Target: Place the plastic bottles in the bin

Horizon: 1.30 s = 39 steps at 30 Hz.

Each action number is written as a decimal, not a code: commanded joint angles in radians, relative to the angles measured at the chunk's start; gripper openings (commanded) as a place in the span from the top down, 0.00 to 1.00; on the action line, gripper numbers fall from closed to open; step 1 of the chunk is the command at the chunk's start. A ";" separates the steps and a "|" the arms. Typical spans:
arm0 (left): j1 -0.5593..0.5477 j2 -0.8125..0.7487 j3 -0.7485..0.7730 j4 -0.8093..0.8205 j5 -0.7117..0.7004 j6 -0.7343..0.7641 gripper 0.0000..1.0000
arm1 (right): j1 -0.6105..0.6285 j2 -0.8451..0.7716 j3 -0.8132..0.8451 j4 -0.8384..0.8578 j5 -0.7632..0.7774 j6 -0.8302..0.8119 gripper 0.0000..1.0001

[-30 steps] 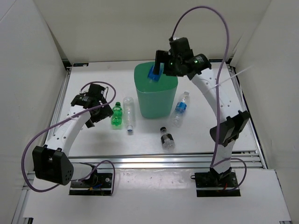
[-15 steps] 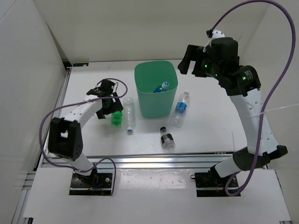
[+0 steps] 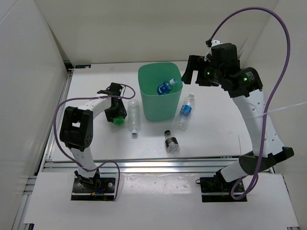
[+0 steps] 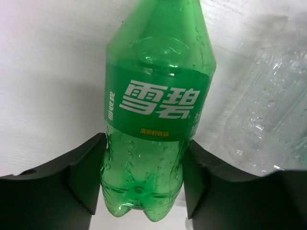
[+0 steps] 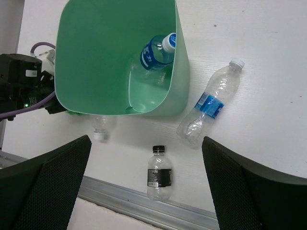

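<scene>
while one blue-labelled bottle [image 3: 166, 86] [image 5: 156, 51] lies inside the mint-green bin [image 3: 160, 109] [image 5: 96, 57], leaning cap-up against its right wall, we see four more bottles out on the white desk [image 3: 216, 129].

at left, the left end effector [image 3: 115, 111] [image 4: 144, 163] is down at desk level and closed on the green bottle [image 3: 116, 120] [image 4: 153, 110]. in the left wrist view its two dark fingers [image 4: 86, 177] press against either side of the bottle's lower body, just below the white-lettered label. the bottle lies on its side on the desk.

just beside it, between the green bottle and the bin, lies the plain clear bottle [image 3: 133, 117] [image 4: 268, 110], its cap toward the near edge.

at right, the right end effector [image 3: 191, 73] [image 5: 146, 140] hangs high above the desk, to the right of the bin's rim. its fingers are spread wide apart and we see nothing between them.

the second blue-labelled bottle [image 3: 184, 112] [image 5: 208, 103] lies on the desk just right of the bin, cap pointing away from the arms. the short dark-labelled bottle [image 3: 171, 142] [image 5: 158, 173] lies nearer the desk's front edge, apart from the bin and from both end effectors.
</scene>
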 commanded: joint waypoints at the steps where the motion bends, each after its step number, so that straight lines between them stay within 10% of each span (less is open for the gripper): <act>1: 0.002 -0.071 0.014 0.001 0.008 0.010 0.45 | -0.006 -0.013 0.001 0.001 -0.026 -0.027 0.00; 8: -0.009 -0.280 0.391 -0.246 -0.083 -0.131 0.50 | -0.015 -0.004 -0.021 0.012 -0.026 -0.017 0.00; 14: -0.139 -0.338 0.661 -0.079 0.003 -0.140 0.35 | -0.103 -0.016 -0.128 0.039 -0.046 0.052 0.00; 21: -0.305 -0.024 0.914 -0.126 0.164 -0.059 0.25 | -0.335 -0.026 -0.286 0.069 -0.177 0.171 0.01; 24: -0.326 0.016 0.939 -0.169 0.177 -0.039 0.00 | -0.397 -0.026 -0.332 0.079 -0.241 0.185 0.01; 29: -0.317 -0.070 0.968 -0.229 0.077 -0.028 0.00 | -0.429 -0.004 -0.397 0.098 -0.279 0.217 0.00; 39: -0.138 -0.367 0.567 -0.209 -0.051 -0.094 0.00 | -0.387 0.319 -0.492 0.246 -0.406 0.269 0.00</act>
